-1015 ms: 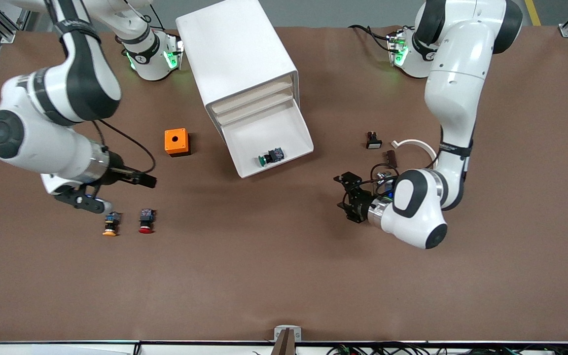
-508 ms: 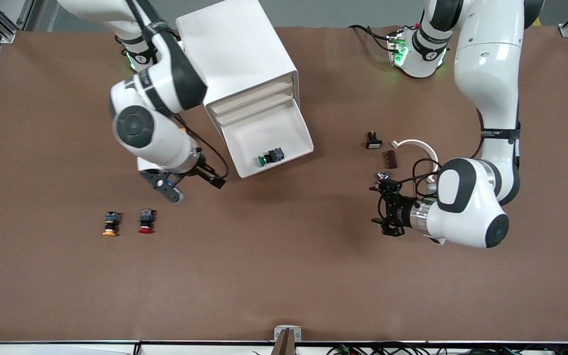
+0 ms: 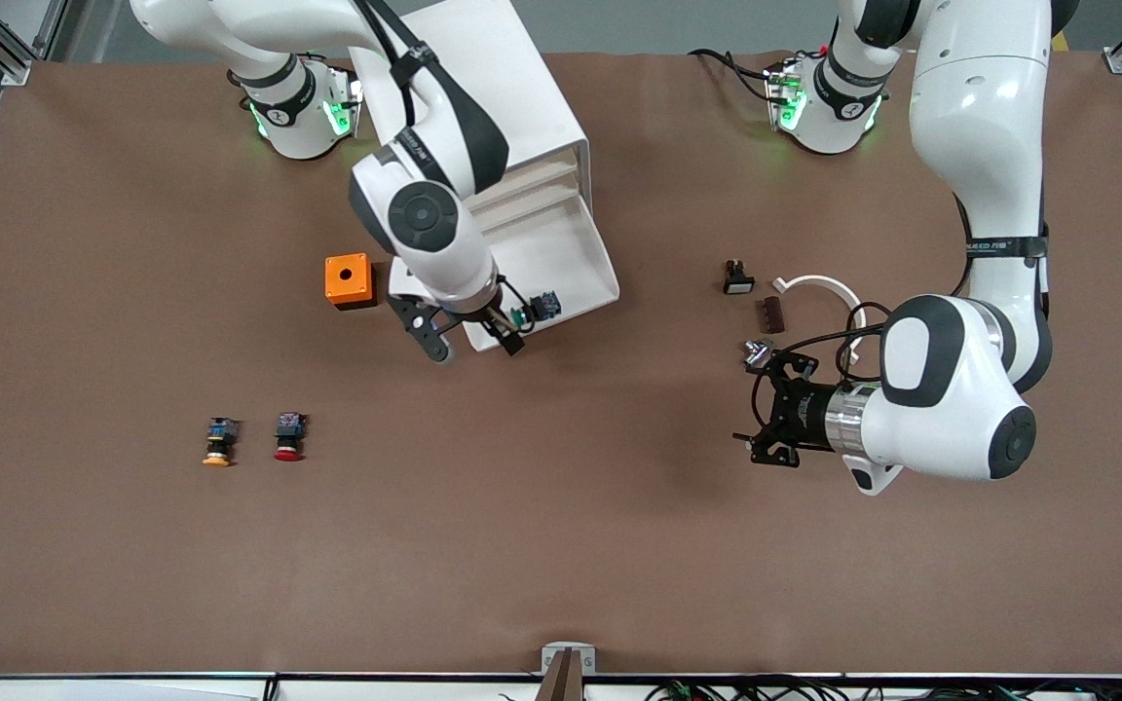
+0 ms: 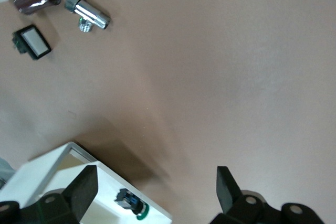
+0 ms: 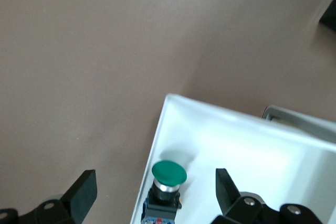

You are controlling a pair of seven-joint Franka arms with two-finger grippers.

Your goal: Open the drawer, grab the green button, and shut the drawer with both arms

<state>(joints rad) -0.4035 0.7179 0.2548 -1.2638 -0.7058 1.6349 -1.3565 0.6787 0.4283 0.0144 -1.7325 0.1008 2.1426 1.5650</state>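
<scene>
— Jaws, report.

— Both pairs spread, holding nothing. My right gripper (image 3: pixel 471 340) hangs over the front lip of the pulled-out drawer (image 3: pixel 588 255), so the fingers can straddle the button (image 5: pixel 167 183).

— Where is the button?

— Lying in the drawer by that lip (green cap toward me). My left gripper (image 3: pixel 766 421) waits well clear of the drawer, presumably to close it.

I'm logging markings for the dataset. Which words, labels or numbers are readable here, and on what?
None can be read.
Left arm: small pale lettering on its black band, too small to read.
Right arm: pale lettering on its black band, too small to read.
</scene>
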